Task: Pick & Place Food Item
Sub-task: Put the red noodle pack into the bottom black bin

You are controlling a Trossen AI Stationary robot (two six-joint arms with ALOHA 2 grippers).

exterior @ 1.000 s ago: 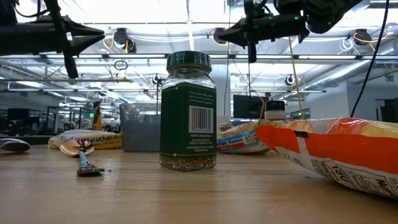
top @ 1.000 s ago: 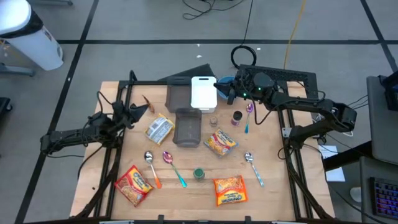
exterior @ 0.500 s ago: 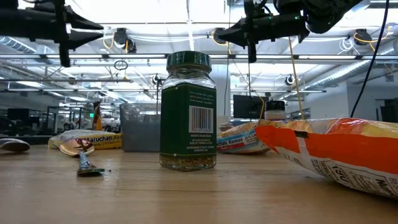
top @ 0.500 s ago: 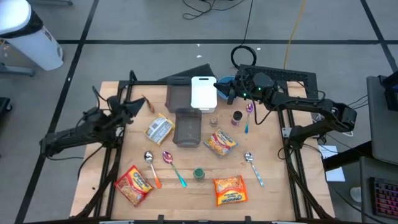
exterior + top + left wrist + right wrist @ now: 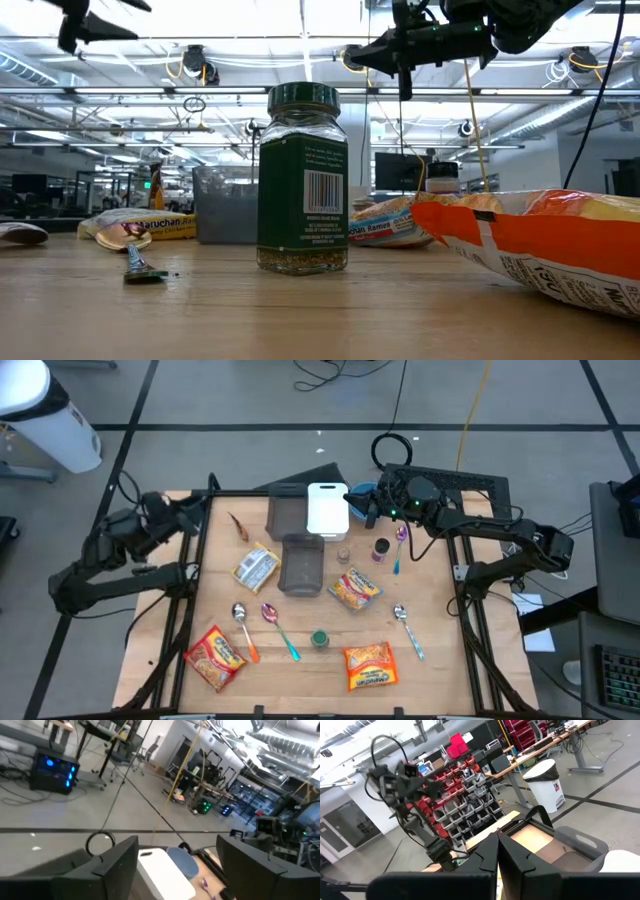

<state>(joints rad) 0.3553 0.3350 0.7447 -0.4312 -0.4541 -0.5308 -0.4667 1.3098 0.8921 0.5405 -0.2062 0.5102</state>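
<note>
Brown food piece [image 5: 238, 523] — flat on table

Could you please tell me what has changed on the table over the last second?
The left gripper has pulled back from over the table toward its far-left corner, risen, and opened, holding nothing. A small brown food item now lies uncovered where it had hovered. The right gripper stays shut near the white lid; everything else is unmoved.

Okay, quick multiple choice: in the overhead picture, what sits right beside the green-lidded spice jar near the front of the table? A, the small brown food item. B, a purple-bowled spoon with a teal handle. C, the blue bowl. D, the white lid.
B: in the high view the spoon, purple bowl and teal handle, lies just left of the spice jar; the white lid is far back.
</note>
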